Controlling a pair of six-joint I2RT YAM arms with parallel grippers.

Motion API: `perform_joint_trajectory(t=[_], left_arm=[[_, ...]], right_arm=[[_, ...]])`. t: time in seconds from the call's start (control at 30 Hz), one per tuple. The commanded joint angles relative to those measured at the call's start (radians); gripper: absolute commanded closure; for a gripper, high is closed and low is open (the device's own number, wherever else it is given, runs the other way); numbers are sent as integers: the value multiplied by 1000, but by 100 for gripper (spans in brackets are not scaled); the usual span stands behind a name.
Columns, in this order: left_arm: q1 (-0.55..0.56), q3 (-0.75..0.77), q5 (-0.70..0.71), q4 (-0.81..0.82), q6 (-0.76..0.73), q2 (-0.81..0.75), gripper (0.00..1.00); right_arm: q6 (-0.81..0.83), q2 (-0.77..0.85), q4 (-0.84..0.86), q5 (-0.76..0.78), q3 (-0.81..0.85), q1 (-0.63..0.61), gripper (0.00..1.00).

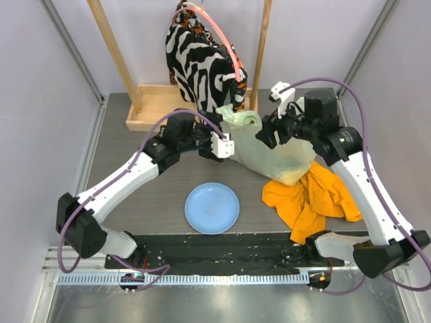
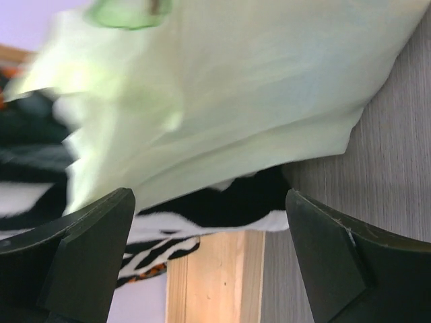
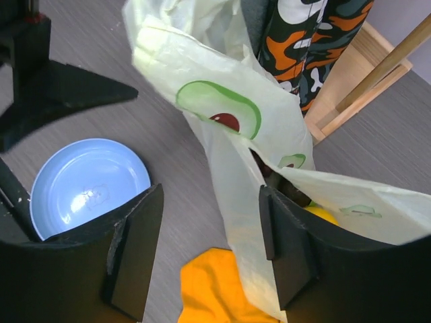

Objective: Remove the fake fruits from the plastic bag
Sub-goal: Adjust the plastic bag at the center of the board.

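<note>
Step in hand: opening the bag (image 1: 273, 149); no fruit is out yet.

- Bag is lying at the back right of the table (image 1: 135, 182), between the two grippers, its top near the zebra garment (image 1: 201, 64) and rack (image 1: 151, 108), its lower end overlapping the orange cloth (image 1: 313, 195).
- Left gripper (image 1: 223, 145) is pointing at the bag's left side. Its wrist view is showing the jaws spread wide, nothing between them, the film just beyond the tips.
- Right gripper (image 3: 210, 195) is hanging over the mouth, jaws parted. A strip of film is running down between them and passing behind one finger (image 3: 289, 249); it is not pinched.
- A lemon (image 3: 322, 215) is peeking out at the mouth. A dark shape beside it may be another fruit; I cannot tell.
- Plate (image 1: 212, 208) is sitting bare, near the front.

Next, as I judge it: one gripper needs to pinch the film to hold the mouth open, while the other reaches in for the lemon. The thin film could get caught up with the fruit.
</note>
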State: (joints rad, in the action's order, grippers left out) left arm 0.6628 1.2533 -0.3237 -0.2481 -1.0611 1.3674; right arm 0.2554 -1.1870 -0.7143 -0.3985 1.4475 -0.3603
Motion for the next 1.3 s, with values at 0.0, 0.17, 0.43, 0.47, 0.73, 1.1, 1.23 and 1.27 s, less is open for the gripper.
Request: perform_joint_trajectory(t=[0.0,0.17,0.43,0.47,0.73,1.1,1.23,1.27], left_arm=[[34,46,29,136,-116,42,0],[64,80,52,269,-60,104,1],[31,167,137,251,131,84,5],[29,176,124,215,157,81,4],[31,313,83,115,283,146,1],[78,491,-247,-365,106,182,0],[110,529,-270,-525,12,191,1],[119,526,-259,-531,-32,190,1]], right_arm=[[76,-42,59,64,37,3,29],[180,13,56,153,-68,1,25],[215,53,40,156,-182,1,62],[223,67,24,132,-202,-8,73],[102,190,-86,-14,-369,-69,90],[73,211,-73,-7,-395,-43,89],[54,230,-62,-19,-415,-32,89],[51,234,-57,-22,-420,-29,89]])
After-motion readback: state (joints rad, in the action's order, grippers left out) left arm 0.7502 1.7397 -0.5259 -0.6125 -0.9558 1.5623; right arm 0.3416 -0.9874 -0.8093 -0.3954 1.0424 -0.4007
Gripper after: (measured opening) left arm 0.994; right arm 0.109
